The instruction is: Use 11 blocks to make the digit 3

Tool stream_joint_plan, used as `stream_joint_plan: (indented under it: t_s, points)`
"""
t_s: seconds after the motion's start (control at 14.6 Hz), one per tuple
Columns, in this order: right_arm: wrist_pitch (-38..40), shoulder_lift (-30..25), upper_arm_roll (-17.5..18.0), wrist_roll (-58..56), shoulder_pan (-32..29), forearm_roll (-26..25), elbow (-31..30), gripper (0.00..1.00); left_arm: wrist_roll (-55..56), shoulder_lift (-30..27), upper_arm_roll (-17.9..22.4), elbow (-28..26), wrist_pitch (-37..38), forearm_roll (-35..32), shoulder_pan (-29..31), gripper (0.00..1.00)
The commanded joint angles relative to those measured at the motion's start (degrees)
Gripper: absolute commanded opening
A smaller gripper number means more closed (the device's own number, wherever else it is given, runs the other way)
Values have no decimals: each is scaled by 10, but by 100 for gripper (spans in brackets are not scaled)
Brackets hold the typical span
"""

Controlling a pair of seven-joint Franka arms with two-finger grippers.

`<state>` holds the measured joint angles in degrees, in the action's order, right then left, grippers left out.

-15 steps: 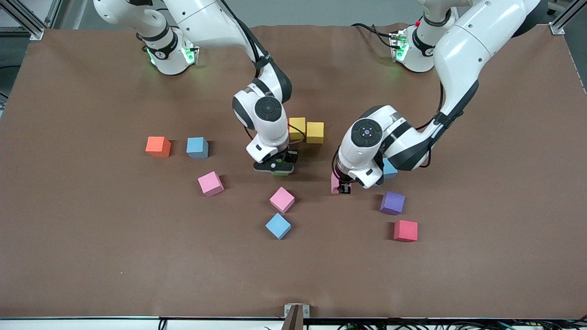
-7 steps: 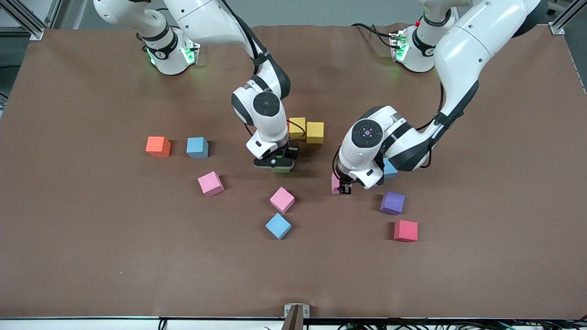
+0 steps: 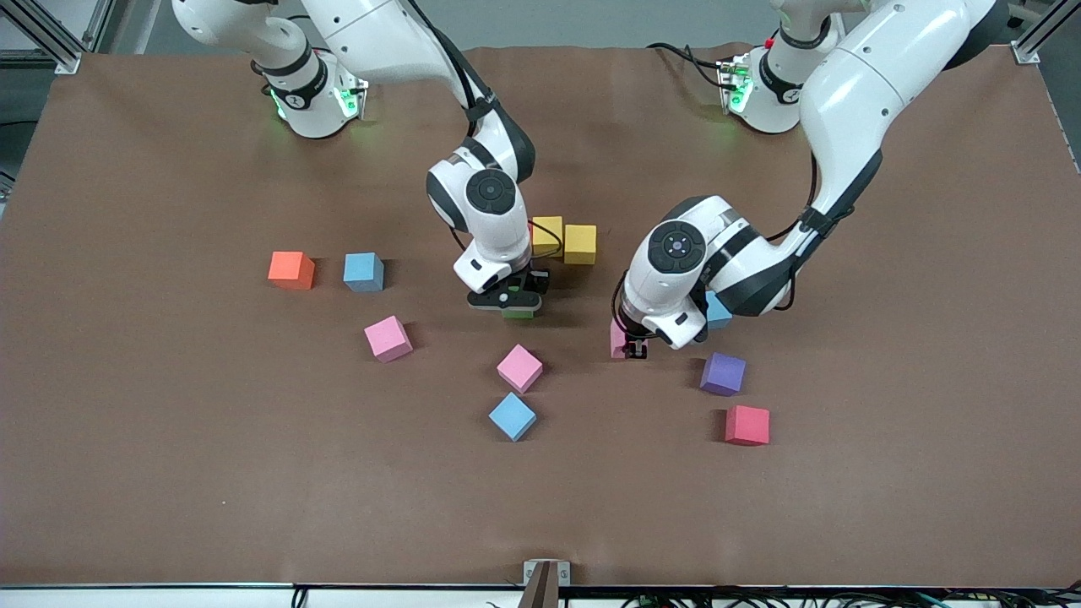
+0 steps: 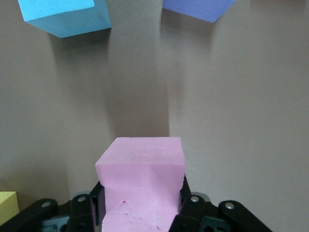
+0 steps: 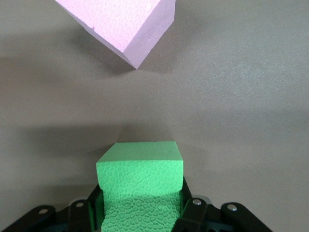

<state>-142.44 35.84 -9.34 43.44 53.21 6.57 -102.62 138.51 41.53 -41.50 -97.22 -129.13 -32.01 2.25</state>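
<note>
Now, left hand (image 4: 140,212) clamped on pink block (image 4: 141,181), right hand (image 5: 140,212) clamped on green block (image 5: 140,186).

A robotics lab test bench

Two white robot arms (image 3: 473,127) are bolted at one edge of a bench (image 3: 169,473) covered in a plain brown mat, with green status lights glowing at their bases. Aluminium frame rails (image 3: 51,38) stand at the corners, cables (image 3: 684,55) run off the edge, and plain coloured foam cubes (image 3: 387,338) lie scattered like test pieces.
</note>
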Motion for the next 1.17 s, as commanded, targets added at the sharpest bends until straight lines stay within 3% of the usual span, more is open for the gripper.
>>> stream_joint_plan:
  t_s: [0.0,0.82,1.1]
  points:
    - [12,-4,12,-2,-2,-2,-29,0,4,5,2,12,5,0,-6,37]
    - [21,-2,13,-2,-1,-2,-25,0,4,5,2,16,5,-1,-5,37]
    - [20,-2,13,-2,0,-2,-22,8,4,5,3,16,5,-1,-5,37]
